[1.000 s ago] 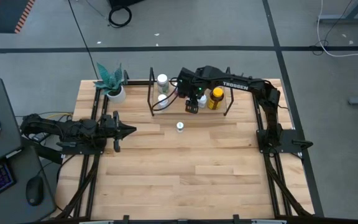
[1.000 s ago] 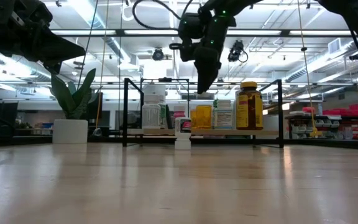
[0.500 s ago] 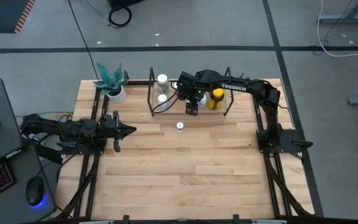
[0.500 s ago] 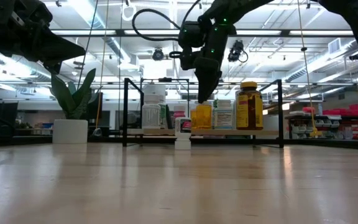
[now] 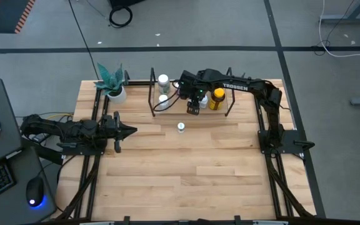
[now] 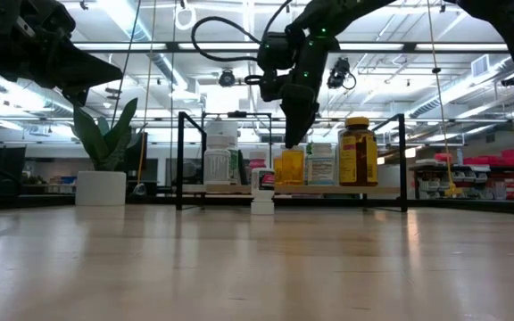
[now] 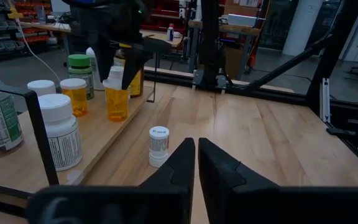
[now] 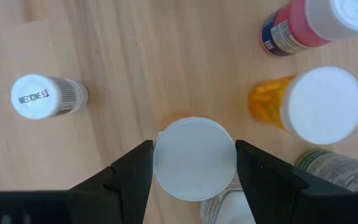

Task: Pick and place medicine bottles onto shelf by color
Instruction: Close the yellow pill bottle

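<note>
My right gripper (image 5: 193, 109) hangs over the shelf (image 5: 167, 111), pointing steeply down, part open around an orange medicine bottle (image 7: 117, 103) with a white cap. The bottle's base rests on the shelf board. Other bottles stand on the shelf: a second orange one (image 8: 316, 106), a pink one (image 8: 309, 25), two white ones (image 5: 163, 80) and an amber one with a yellow cap (image 5: 217, 97). A small white bottle (image 5: 180, 127) stands upright on the table in front of the shelf. My left gripper (image 5: 130, 130) waits shut at the table's left side. My right gripper has the orange bottle's white cap (image 8: 194, 158) between its two fingers (image 8: 135, 171), one on each side of the round cap. The fingers come from above, slanting steeply down. The bottle stands upright below them, its body (image 7: 118, 106) reaching down to the shelf board.
A white plant pot (image 5: 114, 87) with a green plant stands at the far left of the table. The shelf's black wire uprights (image 6: 182, 160) frame the board. Open wooden tabletop (image 5: 192, 169) lies in front of the shelf.
My right gripper has sunk a little toward the shelf board, still part open, now around the orange bottle's cap and still pointing steeply down.
</note>
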Motion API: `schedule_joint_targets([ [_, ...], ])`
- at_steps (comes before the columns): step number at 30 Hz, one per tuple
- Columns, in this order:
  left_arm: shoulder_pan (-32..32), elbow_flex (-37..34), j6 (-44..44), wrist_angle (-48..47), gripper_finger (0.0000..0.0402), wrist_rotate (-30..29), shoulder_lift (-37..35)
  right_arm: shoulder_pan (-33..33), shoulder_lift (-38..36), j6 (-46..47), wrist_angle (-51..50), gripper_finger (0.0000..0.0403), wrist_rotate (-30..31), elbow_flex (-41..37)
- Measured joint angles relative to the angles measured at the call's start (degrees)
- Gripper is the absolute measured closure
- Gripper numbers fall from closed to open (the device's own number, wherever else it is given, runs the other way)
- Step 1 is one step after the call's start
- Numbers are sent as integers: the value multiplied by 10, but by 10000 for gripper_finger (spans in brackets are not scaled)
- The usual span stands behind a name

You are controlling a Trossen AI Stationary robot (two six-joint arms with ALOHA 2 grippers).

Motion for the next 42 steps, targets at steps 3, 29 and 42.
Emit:
schedule_joint_targets([
  [3, 0, 0, 0, 0, 374, 0, 0, 0, 0, -1, 0, 178, 0, 0],
  [29, 0, 0, 0, 0, 366, 0, 0, 6, 0, -2, 0, 153, -4, 0],
  [42, 0, 0, 0, 0, 372, 0, 0, 32, 0, -15, -17, 153, 39, 0],
])
